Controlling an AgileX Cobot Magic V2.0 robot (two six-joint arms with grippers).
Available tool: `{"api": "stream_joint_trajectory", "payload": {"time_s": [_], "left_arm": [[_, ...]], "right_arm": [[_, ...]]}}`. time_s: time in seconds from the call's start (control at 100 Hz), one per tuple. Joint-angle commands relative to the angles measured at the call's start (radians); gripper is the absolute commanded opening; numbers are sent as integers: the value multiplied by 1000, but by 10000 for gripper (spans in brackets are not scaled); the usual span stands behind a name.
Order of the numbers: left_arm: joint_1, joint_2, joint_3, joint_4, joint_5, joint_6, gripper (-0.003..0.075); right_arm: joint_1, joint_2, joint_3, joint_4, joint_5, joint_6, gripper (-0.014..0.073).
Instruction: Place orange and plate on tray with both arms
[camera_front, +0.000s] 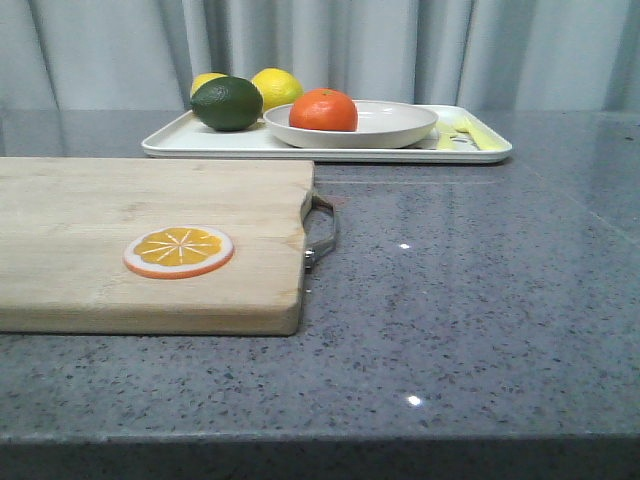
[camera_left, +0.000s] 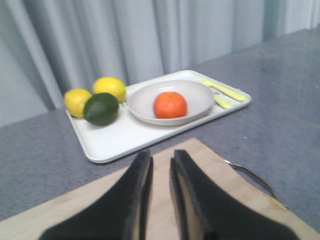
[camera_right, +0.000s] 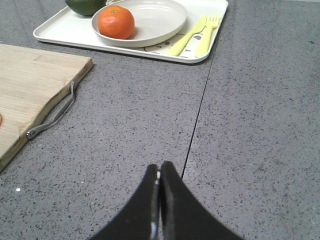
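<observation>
The orange (camera_front: 323, 110) rests in the off-white plate (camera_front: 400, 122), and the plate stands on the white tray (camera_front: 200, 140) at the back of the table. Neither gripper shows in the front view. My left gripper (camera_left: 161, 157) hovers over the wooden board, short of the tray (camera_left: 115, 140), with a narrow gap between its jaws and nothing in it; orange (camera_left: 170, 105) and plate (camera_left: 145, 102) lie beyond. My right gripper (camera_right: 160, 167) is shut and empty above the bare grey tabletop, far from the orange (camera_right: 116, 22), plate (camera_right: 155, 17) and tray (camera_right: 65, 31).
A wooden cutting board (camera_front: 150, 230) with a metal handle (camera_front: 322, 230) fills the front left and carries a flat orange slice (camera_front: 179, 251). Two lemons (camera_front: 277, 87) and a dark green fruit (camera_front: 227, 103) sit on the tray's left end. A curtain hangs behind.
</observation>
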Motion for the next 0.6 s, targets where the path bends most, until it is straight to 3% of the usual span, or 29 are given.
{"api": "stream_joint_trajectory", "payload": {"time_s": [0.0,0.24,0.37,0.43,0.59], "left_arm": [[74,-33,10,0,-148,-6,71],[298,-160,114,0,-142,-6,67],[408,-242,172,0,-140,-6,15],[445,-276,206,-4,-140,-6,-20],[519,-376,296,-43,-140,-6,-20]], "right_arm": [[-3,6,-23,15,-67,-10,-67],[-3,6,-23,15,-68,-10,-67],[-3,6,-23,15,-68,-10,-67],[-3,6,-23,15,-68,-10,-67],[-3,6,-23,15,-68,-10,-67]]}}
